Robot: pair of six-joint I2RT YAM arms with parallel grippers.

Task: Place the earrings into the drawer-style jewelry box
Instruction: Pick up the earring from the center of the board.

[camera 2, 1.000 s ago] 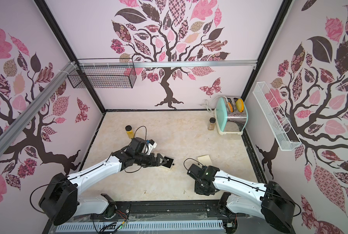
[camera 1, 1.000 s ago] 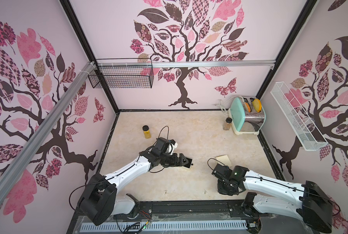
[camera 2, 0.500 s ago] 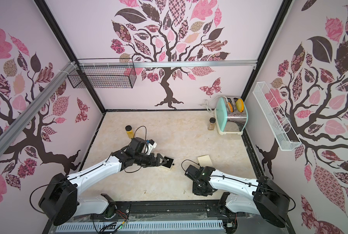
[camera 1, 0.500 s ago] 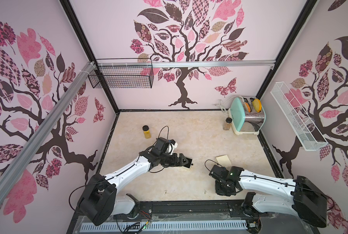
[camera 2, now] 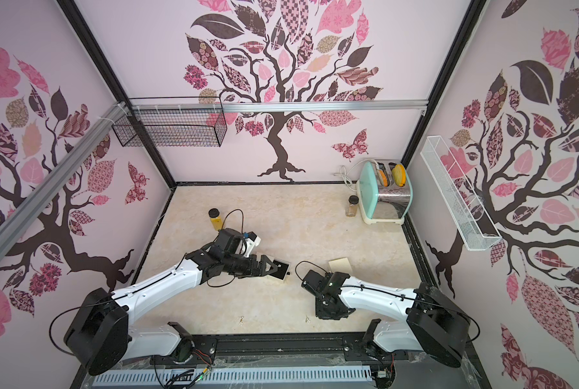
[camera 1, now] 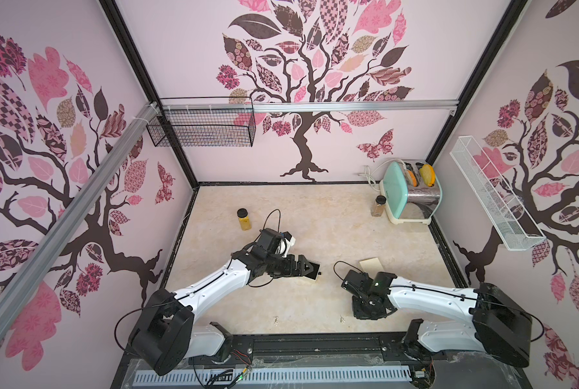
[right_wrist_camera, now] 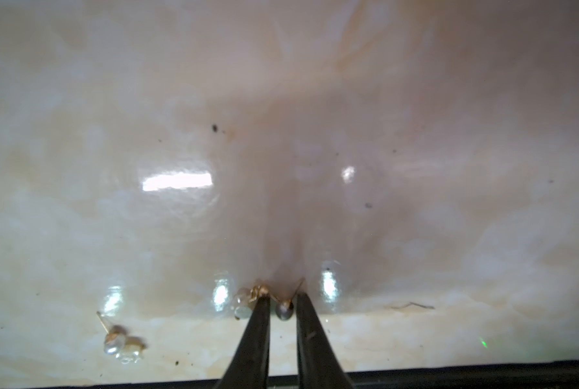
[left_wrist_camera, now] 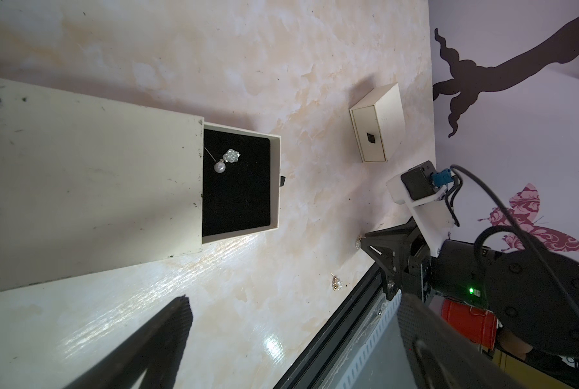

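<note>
The cream drawer-style jewelry box (left_wrist_camera: 96, 182) lies mid-table with its black-lined drawer (left_wrist_camera: 274, 182) pulled out. One pearl earring (left_wrist_camera: 226, 160) rests inside. My left gripper (camera 1: 306, 269) hovers just above the box (camera 2: 281, 269), open and empty. Near the front rail my right gripper (right_wrist_camera: 283, 299) points down at the table. Its thin fingers (right_wrist_camera: 261, 323) stand slightly apart astride an earring (right_wrist_camera: 284, 309), whose pearl sits in the gap. Another earring (right_wrist_camera: 121, 340) lies close beside it and shows in a top view (camera 1: 342, 318). A further earring (camera 1: 276, 319) lies farther left.
A second small cream box (left_wrist_camera: 377, 123) sits behind the right arm. A yellow jar (camera 1: 243, 219) stands at the back left; a spice jar (camera 1: 379, 205) and a mint toaster (camera 1: 411, 192) are at the back right. The black front rail (camera 1: 315, 343) runs just in front of the loose earrings.
My right gripper has shifted a little left, down over the earring. The left arm and the box have stayed still.
</note>
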